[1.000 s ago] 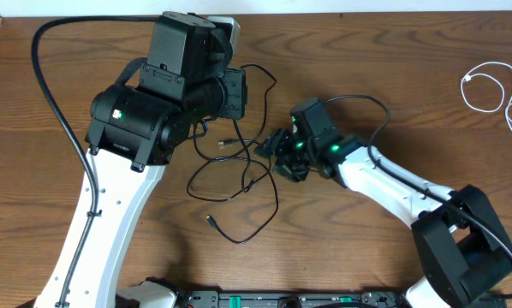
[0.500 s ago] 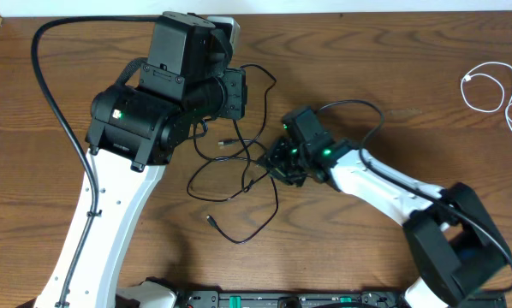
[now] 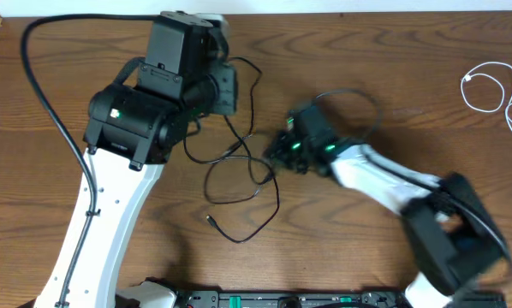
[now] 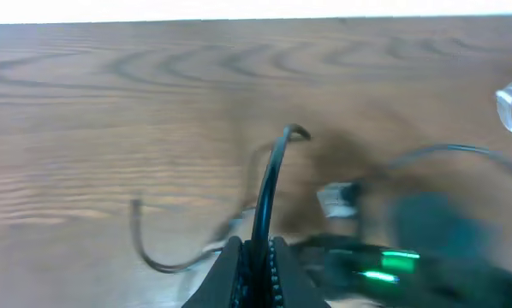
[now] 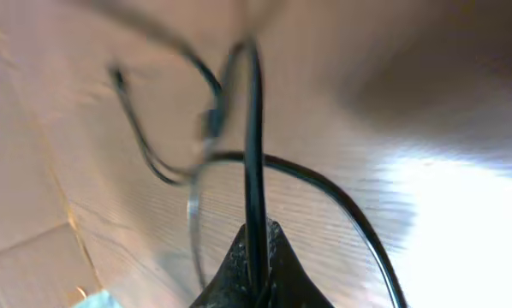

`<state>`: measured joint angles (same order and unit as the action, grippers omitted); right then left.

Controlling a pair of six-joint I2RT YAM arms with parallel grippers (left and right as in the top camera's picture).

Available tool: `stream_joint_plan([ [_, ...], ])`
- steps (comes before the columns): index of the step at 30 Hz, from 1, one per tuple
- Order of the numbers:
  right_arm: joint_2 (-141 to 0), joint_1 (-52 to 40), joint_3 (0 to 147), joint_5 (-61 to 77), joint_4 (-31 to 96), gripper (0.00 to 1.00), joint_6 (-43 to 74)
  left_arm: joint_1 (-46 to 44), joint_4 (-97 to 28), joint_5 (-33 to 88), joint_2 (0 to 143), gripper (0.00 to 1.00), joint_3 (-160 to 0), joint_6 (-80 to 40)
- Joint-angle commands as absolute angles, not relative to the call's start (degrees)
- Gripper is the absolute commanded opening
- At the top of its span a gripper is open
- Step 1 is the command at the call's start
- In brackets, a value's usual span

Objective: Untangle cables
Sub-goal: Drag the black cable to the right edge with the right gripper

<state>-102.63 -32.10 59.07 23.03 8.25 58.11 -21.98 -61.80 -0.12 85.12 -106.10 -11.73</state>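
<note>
Worktop (image 3: 393, 51) of brown wood seen from above, with two robot arms reaching toward its middle. Black cables (image 3: 239, 184) lie between the arms in loose, crossing loops, and one plug end (image 3: 210, 219) rests nearest the front edge. A white cable (image 3: 487, 90) lies coiled well apart, at the far right edge.

The left gripper (image 3: 229, 94) sits at the upper end of the black cables. In the left wrist view its jaws are closed tight on one black strand (image 4: 269, 184), which rises from between them and bends over at its top.

The right gripper (image 3: 277, 152) is at the right side of the loops and appears blurred from above. In the right wrist view its jaws are pinched together on a black strand (image 5: 254, 137) that runs straight up from the tips. Another loop (image 5: 324, 184) curves past beside them. Whether both grippers hold the same cable cannot be told.
</note>
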Motion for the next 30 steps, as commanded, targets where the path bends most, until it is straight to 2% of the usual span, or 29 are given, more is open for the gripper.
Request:
stream_joint_plan([
  [1, -89.58, -24.95, 59.16, 19.11, 11.97, 0.01, 48.66, -16.99, -62.02, -7.79, 84.60, 0.07, -106.00, -13.85],
  [8, -69.01, -6.09, 59.20, 12.05, 23.27, 0.02, 42.65, -5.13, -62.08, -7.79, 84.20, 0.07, -106.00, -13.85],
  [14, -60.20, 11.62, 59.20, 13.15, 24.64, 0.01, 40.53, 0.91, -61.58, -7.44, 84.23, 0.08, -106.00, -13.87],
  [20, -59.33, 22.35, 61.01, 14.66, 18.35, 0.01, 36.84, 0.73, -60.49, 3.79, 84.23, 0.08, -106.00, -13.78],
  [30, -69.23, 37.52, 80.93, 13.74, 22.79, 0.01, 27.92, -5.43, -59.94, 11.53, 84.23, 0.08, -106.00, -11.20],
])
